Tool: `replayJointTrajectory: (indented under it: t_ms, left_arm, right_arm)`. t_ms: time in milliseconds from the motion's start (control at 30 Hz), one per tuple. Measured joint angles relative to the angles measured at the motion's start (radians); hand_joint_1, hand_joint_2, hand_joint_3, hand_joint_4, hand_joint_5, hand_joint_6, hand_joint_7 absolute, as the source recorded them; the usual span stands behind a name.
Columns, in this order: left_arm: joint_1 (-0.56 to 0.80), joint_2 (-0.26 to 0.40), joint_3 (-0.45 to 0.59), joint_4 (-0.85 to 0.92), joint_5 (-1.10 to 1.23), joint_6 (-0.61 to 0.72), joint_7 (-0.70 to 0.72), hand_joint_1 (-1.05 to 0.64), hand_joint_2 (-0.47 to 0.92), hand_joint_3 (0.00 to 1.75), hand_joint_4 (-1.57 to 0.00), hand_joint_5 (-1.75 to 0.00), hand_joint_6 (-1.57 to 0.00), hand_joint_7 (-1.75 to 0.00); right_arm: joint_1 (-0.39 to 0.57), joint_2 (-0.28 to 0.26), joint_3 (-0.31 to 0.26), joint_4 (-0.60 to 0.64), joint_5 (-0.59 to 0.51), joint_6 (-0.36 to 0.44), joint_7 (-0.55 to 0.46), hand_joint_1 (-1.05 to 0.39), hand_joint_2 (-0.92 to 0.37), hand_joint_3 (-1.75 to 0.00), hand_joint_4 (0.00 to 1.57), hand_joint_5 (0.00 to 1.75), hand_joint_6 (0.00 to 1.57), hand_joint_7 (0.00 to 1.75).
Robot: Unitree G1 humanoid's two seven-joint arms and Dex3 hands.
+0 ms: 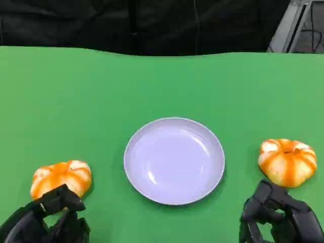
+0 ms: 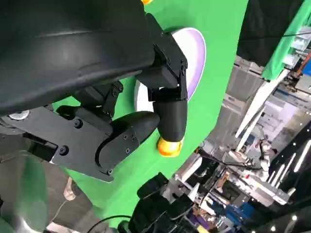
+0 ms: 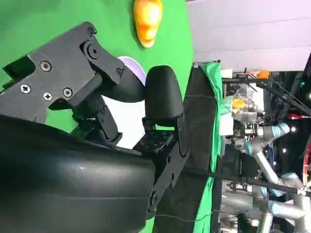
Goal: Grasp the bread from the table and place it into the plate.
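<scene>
Two bread rolls on the green tabletop point(image 1: 162, 81) — round, pumpkin-shaped, orange glaze with pale cream stripes running from a dimpled centre. Left bread point(image 1: 62, 177) sits at the near left, tipped a bit so its top faces toward the far left; its wider axis runs left-right. Right bread point(image 1: 287, 161) sits at the near right, top dimple facing up and slightly toward the camera, also wider than tall. Neither has a clear pointing end. White plate point(image 1: 174, 160) lies between them, upright and apart from both, nothing in it.

Left hand point(image 1: 48, 217) is just in front of the left bread, fingers point(image 1: 63, 197) partly curled at its near edge — contact unclear, nothing held. Right hand point(image 1: 281, 217) is just below the right bread, fingers loosely curled, holding nothing; whether it touches I cannot tell.
</scene>
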Motion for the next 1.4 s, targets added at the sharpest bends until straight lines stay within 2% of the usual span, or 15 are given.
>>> replayJointTrajectory:
  t_ms: [533,600,667,733,767,800,833,867,933,1100,1133,1200,1233,1333,1400]
  left_arm:
    - [0.0,0.0,-0.009,0.002,0.007,-0.019,0.0,-0.12,0.7,0.99,-0.83,-1.75,-0.69,-1.74]
    - [0.0,0.0,-0.009,0.002,0.009,-0.021,0.0,-0.09,0.69,0.99,-0.8,-1.75,-0.71,-1.6]
    - [0.0,0.0,-0.009,0.002,0.013,-0.031,0.0,-0.09,0.68,0.99,-0.79,-1.75,-0.73,-1.53]
    - [0.0,-0.002,-0.009,0.002,0.016,-0.041,0.0,-0.2,0.67,0.8,-0.65,-1.52,-0.69,-1.18]
    - [0.0,-0.005,-0.008,0.002,0.016,-0.041,0.002,-0.26,0.79,0.55,-0.62,-1.34,-0.7,-0.93]
    - [0.0,-0.011,-0.006,0.002,0.018,-0.048,0.011,-0.29,0.86,0.41,-0.61,-1.24,-0.72,-0.77]
    - [0.0,-0.022,0.001,0.003,0.02,-0.065,0.018,-0.34,0.89,0.32,-0.59,-1.03,-0.75,-0.52]
    - [0.0,-0.032,0.009,0.005,0.023,-0.088,0.021,-0.35,0.91,0.29,-0.59,-0.95,-0.77,-0.42]
    - [-0.001,-0.045,0.021,0.012,0.034,-0.13,0.029,-0.37,0.92,0.27,-0.6,-0.88,-0.79,-0.32]
    - [-0.001,-0.05,0.027,0.026,0.038,-0.153,0.031,-0.37,0.92,0.27,-0.6,-0.86,-0.8,-0.28]
    - [-0.001,-0.05,0.027,0.027,0.038,-0.154,0.031,-0.65,0.92,0.4,-0.36,-0.52,-0.55,-0.13]
    - [0.0,-0.048,0.017,0.033,0.168,-0.272,0.077,-0.81,0.92,0.47,-0.24,-0.23,-0.41,-0.04]
    - [0.0,-0.045,0.015,0.034,0.25,-0.347,0.114,-0.86,0.92,0.48,-0.19,-0.15,-0.37,-0.01]
    - [-0.001,-0.016,0.014,0.034,0.506,-0.562,0.244,-0.93,0.92,0.45,-0.12,-0.06,-0.33,0.0]
    - [-0.001,0.012,0.012,0.032,0.676,-0.657,0.336,-0.96,0.92,0.35,-0.15,-0.06,-0.38,-0.02]
  right_arm:
    - [0.0,0.0,0.0,0.0,0.0,0.0,0.0,-0.15,-0.53,-1.26,0.82,1.75,0.73,1.59]
    - [0.0,0.0,0.0,0.0,0.0,0.0,0.0,-0.15,-0.53,-1.25,0.82,1.75,0.73,1.58]
    - [0.0,0.0,0.0,0.0,0.0,0.0,0.0,-0.15,-0.54,-1.25,0.82,1.75,0.73,1.58]
    - [0.0,0.0,0.0,0.0,0.0,0.0,0.0,-0.15,-0.54,-1.24,0.82,1.75,0.73,1.58]
    - [0.0,0.0,0.0,0.0,0.0,0.0,0.0,-0.15,-0.54,-1.24,0.83,1.75,0.74,1.58]
    - [0.0,0.0,0.0,0.001,0.0,-0.001,0.0,-0.15,-0.54,-1.24,0.83,1.75,0.74,1.58]
    - [0.0,0.0,0.0,0.001,0.0,-0.001,0.0,-0.15,-0.54,-1.24,0.83,1.75,0.74,1.58]
    - [0.0,0.0,0.0,0.002,0.0,-0.002,0.0,-0.15,-0.54,-1.24,0.83,1.75,0.74,1.59]
    - [0.0,0.0,0.0,0.002,0.0,-0.002,0.0,-0.16,-0.54,-1.24,0.83,1.75,0.74,1.59]
    - [0.0,0.0,0.0,0.002,0.0,-0.002,0.0,-0.16,-0.54,-1.24,0.83,1.75,0.74,1.59]
    - [0.0,0.0,0.0,0.002,0.0,-0.002,0.0,-0.16,-0.54,-1.24,0.83,1.75,0.73,1.59]
    - [0.0,0.001,0.001,0.002,-0.001,-0.002,0.0,-0.16,-0.53,-1.24,0.83,1.75,0.73,1.59]
    - [0.0,0.001,0.002,0.002,-0.002,-0.002,0.0,-0.16,-0.53,-1.24,0.83,1.75,0.73,1.59]
    - [0.0,0.001,0.002,0.002,-0.002,-0.001,0.0,-0.15,-0.53,-1.25,0.83,1.75,0.73,1.59]
    - [-0.001,0.001,0.002,0.002,-0.002,-0.001,0.0,-0.15,-0.53,-1.25,0.83,1.75,0.73,1.59]
